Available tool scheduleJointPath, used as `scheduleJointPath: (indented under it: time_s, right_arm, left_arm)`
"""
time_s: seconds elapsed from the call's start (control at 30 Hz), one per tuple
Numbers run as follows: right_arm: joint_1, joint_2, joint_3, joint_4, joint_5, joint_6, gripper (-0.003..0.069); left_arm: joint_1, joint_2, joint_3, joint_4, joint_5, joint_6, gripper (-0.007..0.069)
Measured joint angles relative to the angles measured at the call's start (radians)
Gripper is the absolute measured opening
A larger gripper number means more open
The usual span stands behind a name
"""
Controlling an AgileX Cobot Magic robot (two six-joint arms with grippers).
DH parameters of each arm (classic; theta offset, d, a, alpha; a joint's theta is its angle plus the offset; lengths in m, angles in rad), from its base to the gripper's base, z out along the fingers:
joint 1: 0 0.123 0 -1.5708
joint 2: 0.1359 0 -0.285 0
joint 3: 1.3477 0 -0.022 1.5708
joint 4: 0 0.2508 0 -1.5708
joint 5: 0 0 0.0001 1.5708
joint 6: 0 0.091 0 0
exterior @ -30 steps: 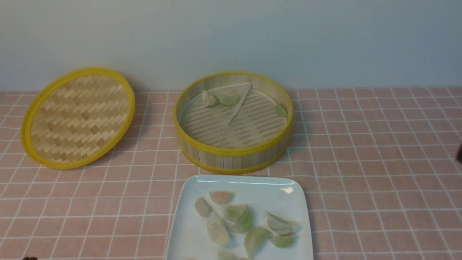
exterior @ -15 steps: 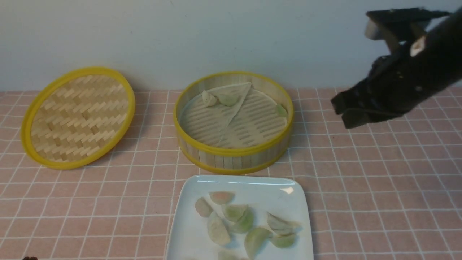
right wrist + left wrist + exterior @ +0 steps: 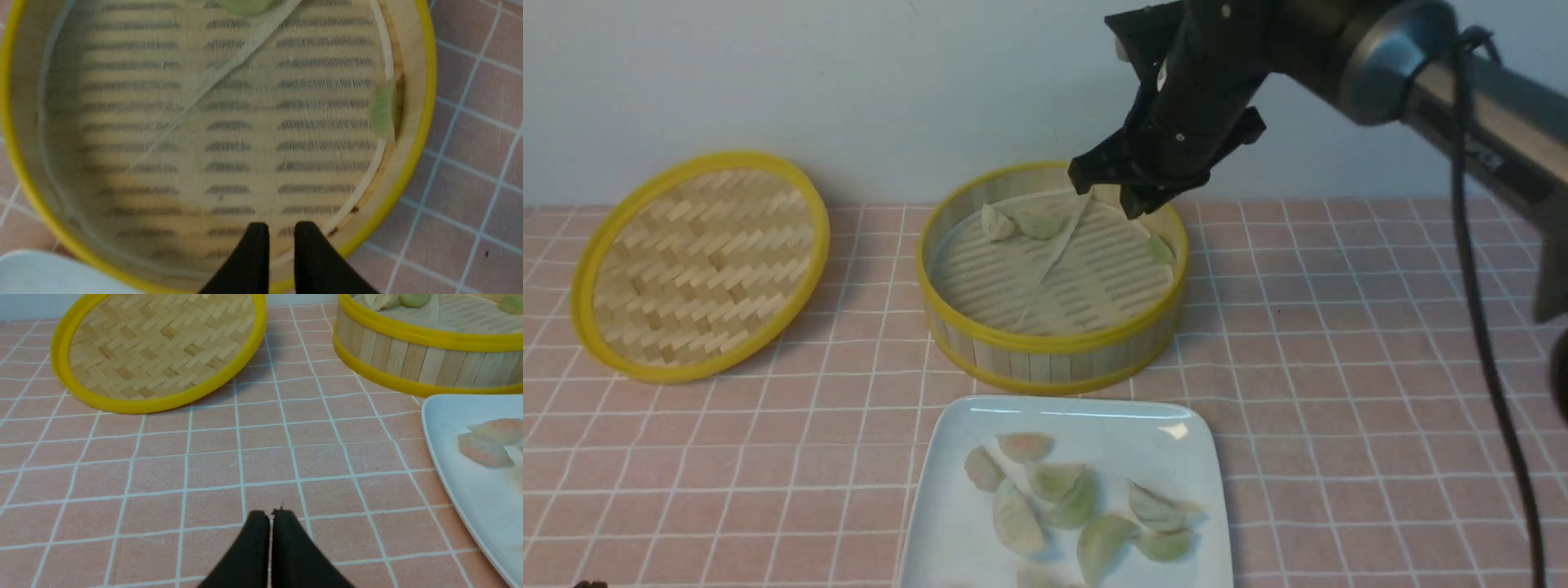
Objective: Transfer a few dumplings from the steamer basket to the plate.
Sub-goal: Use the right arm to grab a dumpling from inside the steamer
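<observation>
Dumplings (image 3: pixel 1017 518) mostly lie on the plate (image 3: pixel 1094 420) at lower centre, while three are left in the steamer basket (image 3: pixel 1045 363) mid-frame, where the right end effector (image 3: pixel 1109 196) hovers narrowly parted and empty.

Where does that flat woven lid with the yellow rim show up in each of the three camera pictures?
Front view: the lid is at the left, to the left of the steamer basket.
Left wrist view: the lid is at the upper left, with the steamer basket at the upper right.
Right wrist view: not in it; the steamer basket fills most of the picture.
Shared landmark: the steamer basket's yellow rim.
</observation>
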Motion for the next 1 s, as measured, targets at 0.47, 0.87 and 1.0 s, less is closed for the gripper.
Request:
scheduleJointPath:
  time_s: [0.47, 0.87, 1.0]
  right_arm:
    - [-0.006, 0.307, -0.228, -0.164, -0.009, 0.033, 0.0474]
    - [-0.076, 0.317, -0.232, -0.103, -0.129, 0.054, 0.0501]
    - [-0.081, 0.325, -0.233, -0.100, -0.131, 0.015, 0.0501]
  left_arm:
    - [0.000, 0.000, 0.000, 0.000, 0.000, 0.000, -0.0006]
    - [0.000, 0.000, 0.000, 0.000, 0.000, 0.000, -0.0006]
    - [0.000, 0.000, 0.000, 0.000, 0.000, 0.000, -0.0006]
